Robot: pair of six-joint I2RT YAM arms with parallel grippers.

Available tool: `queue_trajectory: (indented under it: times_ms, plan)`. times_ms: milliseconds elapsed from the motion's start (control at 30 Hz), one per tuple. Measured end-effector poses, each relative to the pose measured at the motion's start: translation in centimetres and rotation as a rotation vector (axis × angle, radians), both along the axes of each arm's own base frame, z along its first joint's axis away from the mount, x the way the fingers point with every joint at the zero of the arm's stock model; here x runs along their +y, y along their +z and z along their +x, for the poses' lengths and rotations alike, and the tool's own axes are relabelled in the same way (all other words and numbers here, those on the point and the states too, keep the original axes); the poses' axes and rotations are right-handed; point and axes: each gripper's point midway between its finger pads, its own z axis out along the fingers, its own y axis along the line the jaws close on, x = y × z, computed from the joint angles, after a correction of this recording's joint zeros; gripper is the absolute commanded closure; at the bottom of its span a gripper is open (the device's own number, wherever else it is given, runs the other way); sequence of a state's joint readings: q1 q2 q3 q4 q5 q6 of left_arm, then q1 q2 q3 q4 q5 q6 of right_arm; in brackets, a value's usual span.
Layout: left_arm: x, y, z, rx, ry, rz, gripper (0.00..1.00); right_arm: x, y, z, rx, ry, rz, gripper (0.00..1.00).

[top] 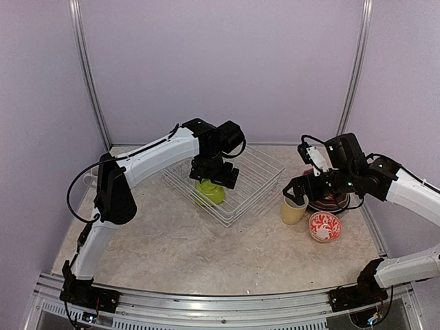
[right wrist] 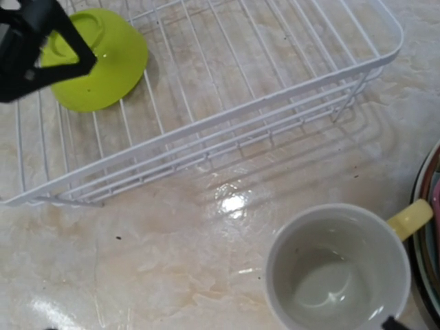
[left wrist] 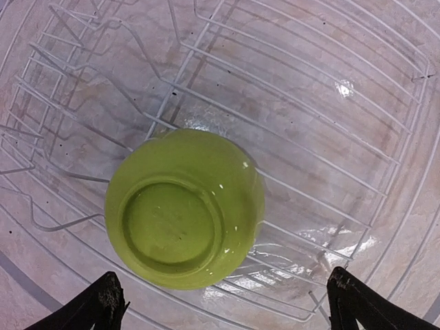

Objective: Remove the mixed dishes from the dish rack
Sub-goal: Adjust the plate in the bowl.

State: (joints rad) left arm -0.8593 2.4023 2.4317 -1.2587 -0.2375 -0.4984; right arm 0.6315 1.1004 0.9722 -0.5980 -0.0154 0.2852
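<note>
Pale tabletop (top: 179,254); left hand (left wrist: 227,306) spread above green bowl (left wrist: 184,210) by rack (right wrist: 227,117) rim, right hand (top: 297,191) spread above cup (right wrist: 337,275).

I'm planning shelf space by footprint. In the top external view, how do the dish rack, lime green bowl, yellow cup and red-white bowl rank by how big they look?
1. dish rack, by far the largest.
2. lime green bowl and red-white bowl: these look about alike, so I will not rank one over the other.
3. yellow cup, slightly smaller.

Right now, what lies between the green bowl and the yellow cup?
In the right wrist view, only the rack's low wire wall and then bare table separate the bowl from the cup.
</note>
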Motion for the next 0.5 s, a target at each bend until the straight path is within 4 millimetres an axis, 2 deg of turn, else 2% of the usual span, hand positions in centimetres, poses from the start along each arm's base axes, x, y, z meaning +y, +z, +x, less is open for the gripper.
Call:
queue_trajectory:
  times_ms: [267,500]
  plan:
    - [0.5,-4.1,-0.2,-0.007,-0.076,0.182,0.01,0.3,-0.4,-0.2,0.014,0.011,0.014,0.00]
    - [0.7,-5.0,0.2,-0.077,-0.153,0.320,0.01,0.6,-0.4,-0.3,0.021,0.018,0.031,0.00]
